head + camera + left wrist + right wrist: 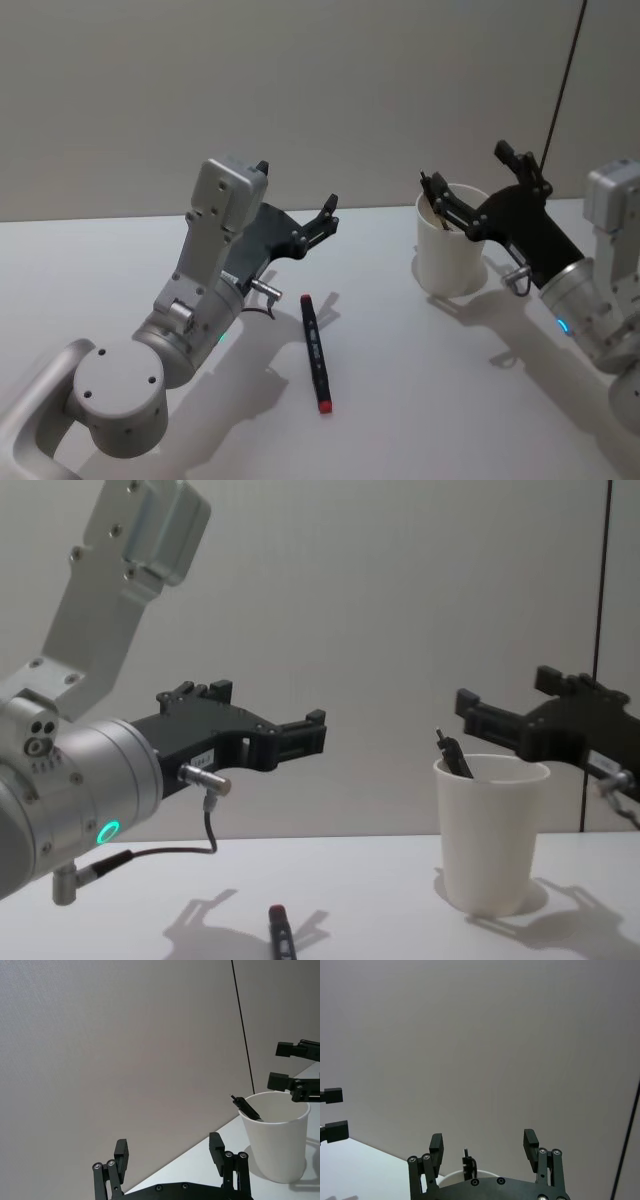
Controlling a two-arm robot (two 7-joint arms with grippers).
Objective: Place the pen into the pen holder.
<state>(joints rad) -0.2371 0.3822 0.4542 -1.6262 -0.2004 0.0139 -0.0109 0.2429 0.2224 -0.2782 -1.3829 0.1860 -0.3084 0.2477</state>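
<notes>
One black pen (pixel 452 755) already stands in the pen holder (pixel 450 258) by the wide-open right gripper (pixel 506 688), while a red-tipped pen (pixel 316 352) lies ungrasped on the worktop (pixel 400 400) near the wide-open left gripper (pixel 296 188).

**Bare bench, plain wall: a robotics lab set-up**

A plain, matte grey-white wall (pixel 300 90) fills the upper half of the head view, and a smooth white tabletop (pixel 420 400) spreads across the lower half. A thin black seam (pixel 565 75) runs down the wall at upper right. A silver metal robot arm (pixel 190 310) at lower left, with a glowing teal indicator light (pixel 107 832) on its wrist, and a second silver arm (pixel 600 290) at the right edge mark the place as a robot test bench.
</notes>
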